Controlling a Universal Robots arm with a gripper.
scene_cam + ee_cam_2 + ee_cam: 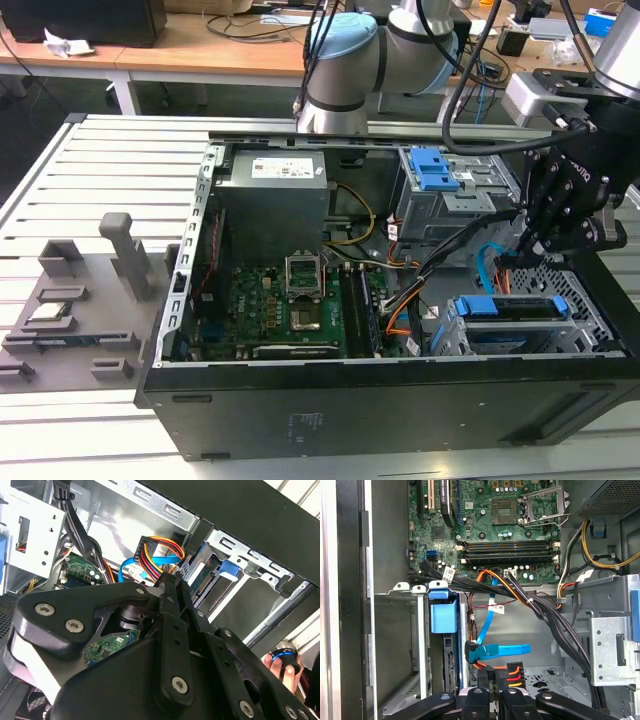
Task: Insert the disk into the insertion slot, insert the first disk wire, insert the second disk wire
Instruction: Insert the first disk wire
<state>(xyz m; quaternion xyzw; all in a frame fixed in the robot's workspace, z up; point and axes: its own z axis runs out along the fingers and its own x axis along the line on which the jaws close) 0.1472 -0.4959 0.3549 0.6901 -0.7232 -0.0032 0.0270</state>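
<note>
The disk point(508, 308) sits in its blue carrier inside the insertion slot point(590, 305), the low perforated cage at the exterior view's right. My gripper point(515, 262) hangs just behind the disk. In both wrist views its fingers stand close together on the dark plug of the first disk wire point(515, 670), whose orange, red and black strands trail off it. That plug point(148, 546) is a short way from the disk's connector edge point(204, 581). The second disk wire point(496, 650), flat and light blue, loops beside it with its plug against the disk's rear.
A taller grey cage with a blue latch point(437, 170) stands behind the slot. Thick black cable bundles point(555, 620) cross from the motherboard point(290, 300) toward the cages. The power supply point(275, 195) fills the back corner. A person's hand point(282, 666) holds a small blue-black object outside the case.
</note>
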